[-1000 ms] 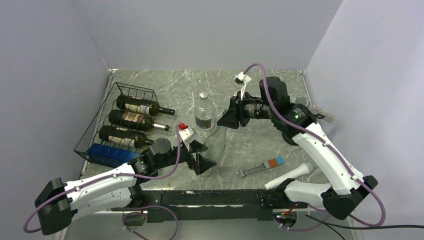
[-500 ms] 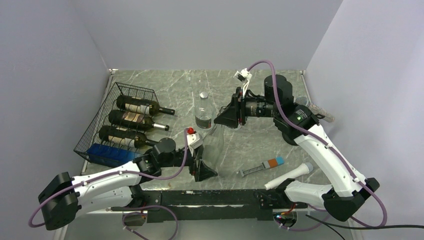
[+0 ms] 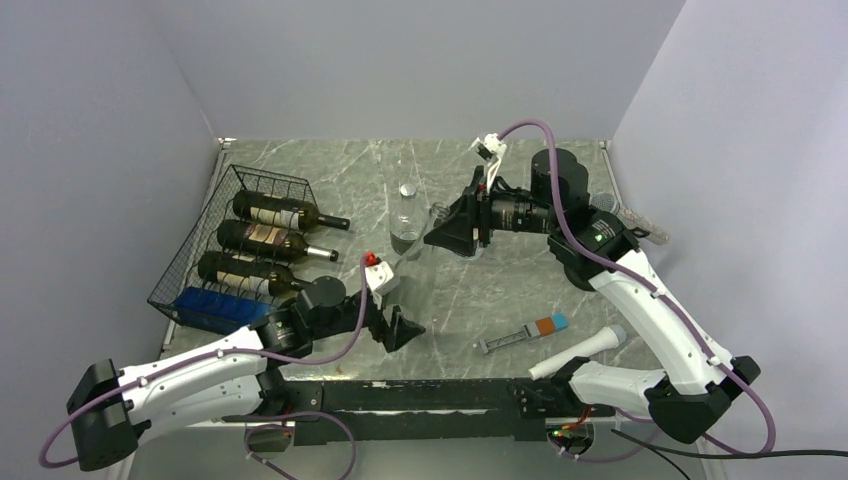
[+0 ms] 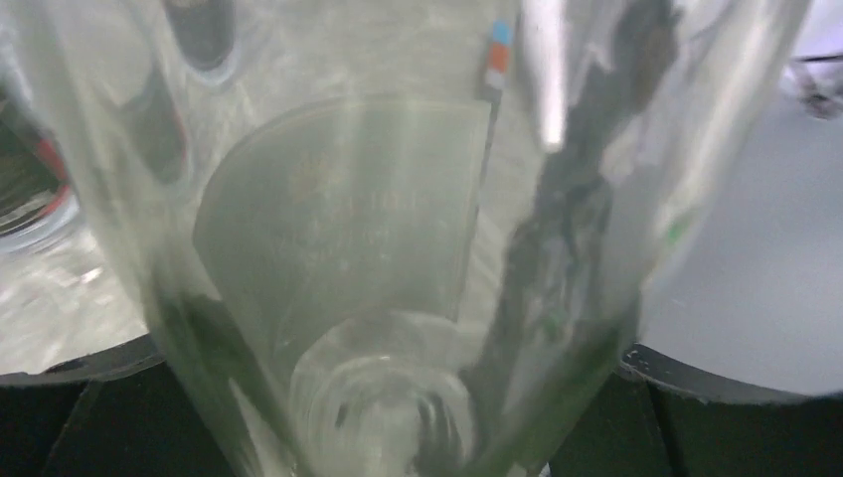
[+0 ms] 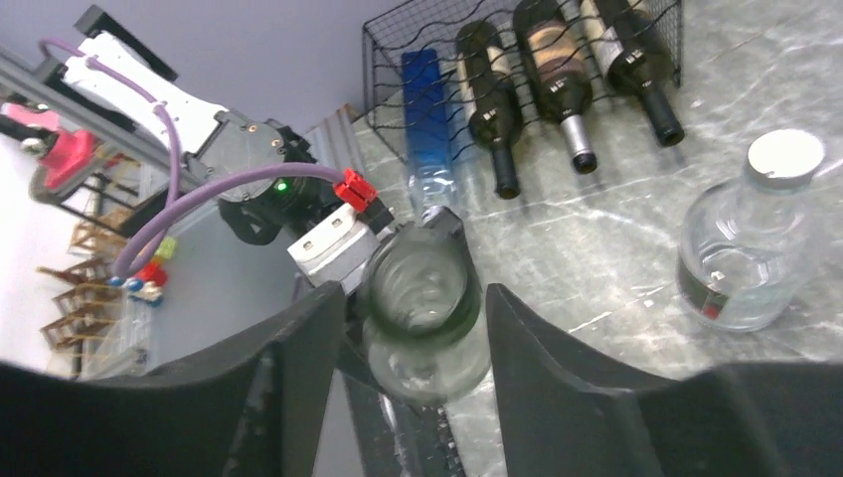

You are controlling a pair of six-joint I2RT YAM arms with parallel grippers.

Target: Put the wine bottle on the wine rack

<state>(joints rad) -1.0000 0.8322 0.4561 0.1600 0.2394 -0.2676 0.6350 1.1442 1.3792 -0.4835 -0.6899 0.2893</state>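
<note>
A clear glass wine bottle [image 3: 418,275] is held tilted above the table, base low and near, neck up and away. My left gripper [image 3: 398,322] is shut on its base; in the left wrist view the bottle [image 4: 398,248] fills the frame. My right gripper [image 3: 440,235] is open at the neck. In the right wrist view the bottle's mouth [image 5: 418,283] sits between the right gripper's [image 5: 416,333] fingers, with a gap on each side. The black wire wine rack [image 3: 190,262] lies at the left with three dark bottles; it also shows in the right wrist view [image 5: 383,45].
A blue plastic bottle [image 3: 215,308] lies in the rack's near slot. A clear water bottle with a white cap [image 3: 405,222] stands just left of the right gripper. A tube with an orange and blue end [image 3: 525,333] and a white handle-like object [image 3: 580,352] lie at the near right.
The left arm has tilted the clear bottle so that its neck reaches the right gripper. The right gripper has shifted left and now has its fingers on either side of the bottle's mouth.
</note>
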